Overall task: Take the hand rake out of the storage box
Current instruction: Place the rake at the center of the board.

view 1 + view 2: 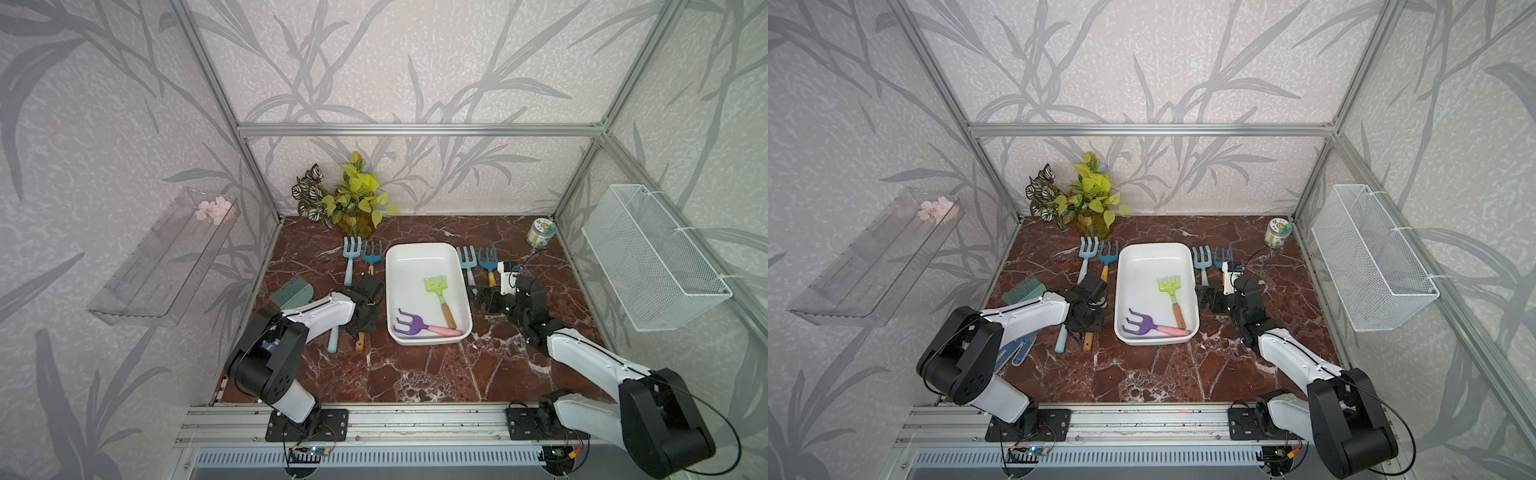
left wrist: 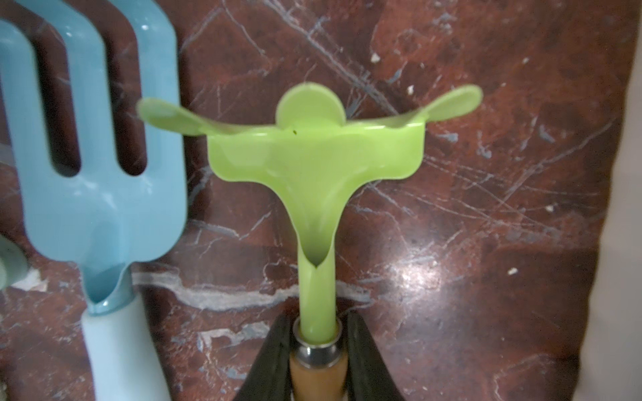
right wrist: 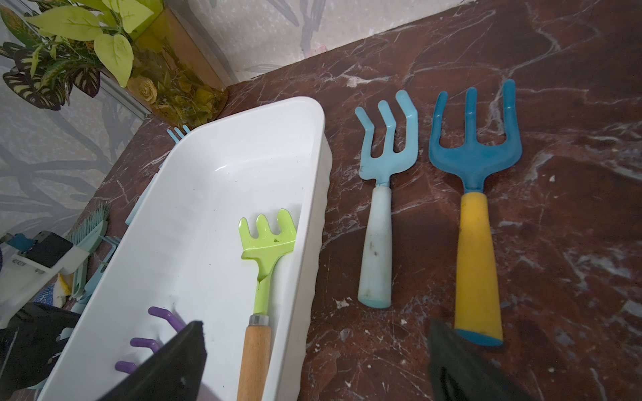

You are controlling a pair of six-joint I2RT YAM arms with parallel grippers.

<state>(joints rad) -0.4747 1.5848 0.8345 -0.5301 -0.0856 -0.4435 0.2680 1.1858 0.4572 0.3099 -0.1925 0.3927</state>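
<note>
Step in hand looks like set-down: L pincer (image 2: 318, 324) is clamped on a green rake (image 2: 312, 156) at the metal collar where neck meets wood handle, head pointing away from the wrist. The rake is outside the box (image 1: 409, 266), low over the desk (image 1: 415, 374) on the box's left side, just beside a blue fork (image 2: 97, 173). Can't tell if the tines touch the desk (wrist view is blurred there). Nxt move, prob.: lower till it rests, open the jaws, back off along the handle w/o nudging the fork. R pincer (image 3: 316, 331) stands wide open & empty at the box's right wall, one finger over the box, the other over the desk. Inside the box lie a 2nd green rake (image 1: 440, 297), near the right wall & closest to the R pincer, and a purple rake (image 1: 415, 326) across the near end, its pink handle meeting the green one's wood handle. If those count too, R side has the short reach.
</note>
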